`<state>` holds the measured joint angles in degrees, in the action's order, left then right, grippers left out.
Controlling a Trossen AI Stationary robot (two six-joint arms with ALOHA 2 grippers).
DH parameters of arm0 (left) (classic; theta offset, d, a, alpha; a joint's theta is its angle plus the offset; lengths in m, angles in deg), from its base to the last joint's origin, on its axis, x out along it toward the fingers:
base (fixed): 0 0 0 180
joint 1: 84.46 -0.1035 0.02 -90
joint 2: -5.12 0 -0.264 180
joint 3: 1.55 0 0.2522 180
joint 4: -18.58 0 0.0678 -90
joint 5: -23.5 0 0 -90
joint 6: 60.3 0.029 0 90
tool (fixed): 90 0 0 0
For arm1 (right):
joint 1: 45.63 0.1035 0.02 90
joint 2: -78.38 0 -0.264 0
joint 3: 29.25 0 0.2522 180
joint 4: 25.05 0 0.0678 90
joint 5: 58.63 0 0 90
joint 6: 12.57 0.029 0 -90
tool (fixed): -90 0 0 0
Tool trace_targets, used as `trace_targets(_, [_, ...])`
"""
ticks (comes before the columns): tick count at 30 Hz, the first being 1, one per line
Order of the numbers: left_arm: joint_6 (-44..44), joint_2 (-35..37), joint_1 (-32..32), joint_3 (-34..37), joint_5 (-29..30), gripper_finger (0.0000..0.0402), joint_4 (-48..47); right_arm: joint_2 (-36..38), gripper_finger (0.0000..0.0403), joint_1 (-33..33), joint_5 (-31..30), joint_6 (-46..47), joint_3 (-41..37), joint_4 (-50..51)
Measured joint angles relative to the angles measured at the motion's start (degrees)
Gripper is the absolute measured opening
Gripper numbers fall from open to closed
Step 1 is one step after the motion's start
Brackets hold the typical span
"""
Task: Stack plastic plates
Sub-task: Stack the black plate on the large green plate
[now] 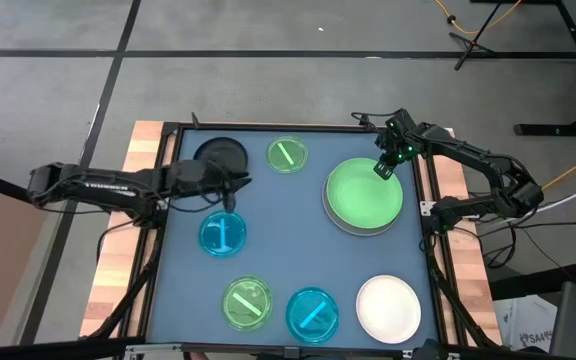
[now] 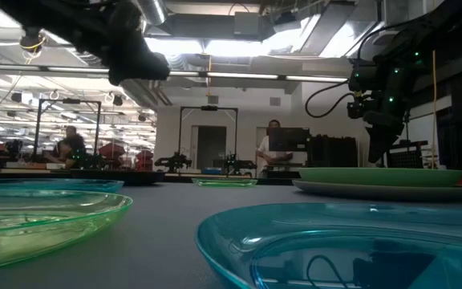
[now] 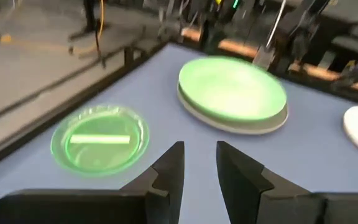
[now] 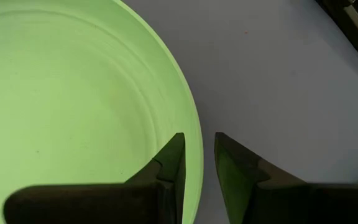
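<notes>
Right gripper [image 4: 199, 165] (parted) straddles light green plate [image 4: 73, 106] rim.

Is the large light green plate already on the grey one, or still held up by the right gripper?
On it: large light green plastic plate lies flat atop large grey plate; right gripper straddles its rim.

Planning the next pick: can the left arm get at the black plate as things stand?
Probably yes. The left gripper hangs above the mat just beside the black plate, nothing lies on that plate, and the right gripper is away over the light green plate.
</notes>
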<state>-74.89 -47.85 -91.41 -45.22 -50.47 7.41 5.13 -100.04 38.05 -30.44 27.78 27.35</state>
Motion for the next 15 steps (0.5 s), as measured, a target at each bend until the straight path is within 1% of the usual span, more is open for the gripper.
trace_targets(4, [-1.9, -5.0, -1.2, -6.5, 0.0, 0.0087, -10.1, 0.0, 0.0076, 0.0, 0.0, 0.0, 0.0, 0.0])
trace_targets(9, [-2.0, -11.1, -3.9, -13.7, 0.0, 0.0087, -21.9, 0.0, 0.0076, 0.0, 0.0, 0.0, 0.0, 0.0])
trace_targets(12, [-2.0, -14.5, -5.7, -16.7, 0.0, 0.0087, -26.3, 0.0, 0.0076, 0.0, 0.0, 0.0, 0.0, 0.0])
trace_targets(15, [-2.0, -17.4, -7.7, -18.0, -0.5, 0.0087, -28.2, 0.0, 0.0076, 0.0, 0.0, 0.0, 0.0, 0.0])
